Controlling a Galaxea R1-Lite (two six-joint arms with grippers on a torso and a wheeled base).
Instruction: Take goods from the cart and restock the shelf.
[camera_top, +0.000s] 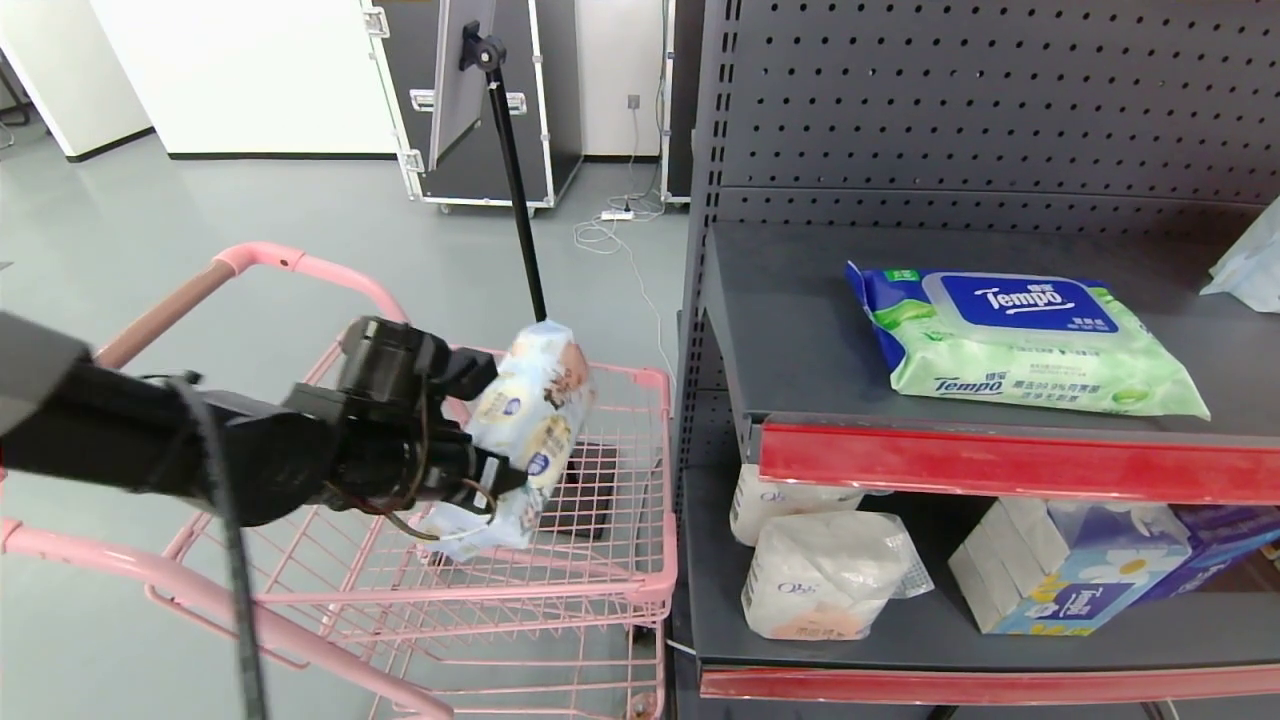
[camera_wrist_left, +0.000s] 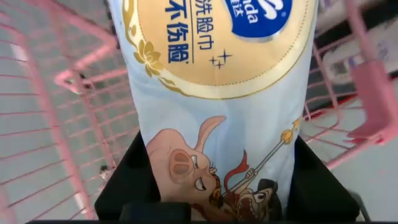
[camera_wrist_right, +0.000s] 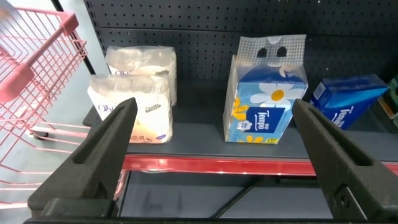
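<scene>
Grey shelf (camera_top: 800, 330) right of pink cart (camera_top: 650, 585) on grey floor (camera_top: 250, 215) | my left claw (camera_top: 492, 428) clamps tissue pack (camera_top: 548, 385) above cart | my right claw (camera_wrist_right: 214, 111) gapes wide, facing the lower shelf.

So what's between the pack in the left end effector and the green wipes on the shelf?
In the head view: the cart's pink rim, the shelf's upright post, then bare shelf board.

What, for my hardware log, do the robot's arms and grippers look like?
The left arm is a bulky matte black housing, with a loose black cable draped over it and thin wires at the wrist. The left gripper is black too. The right gripper has two dark grey, wedge-shaped fingers tapering to blunt tips, with no markings visible.
</scene>
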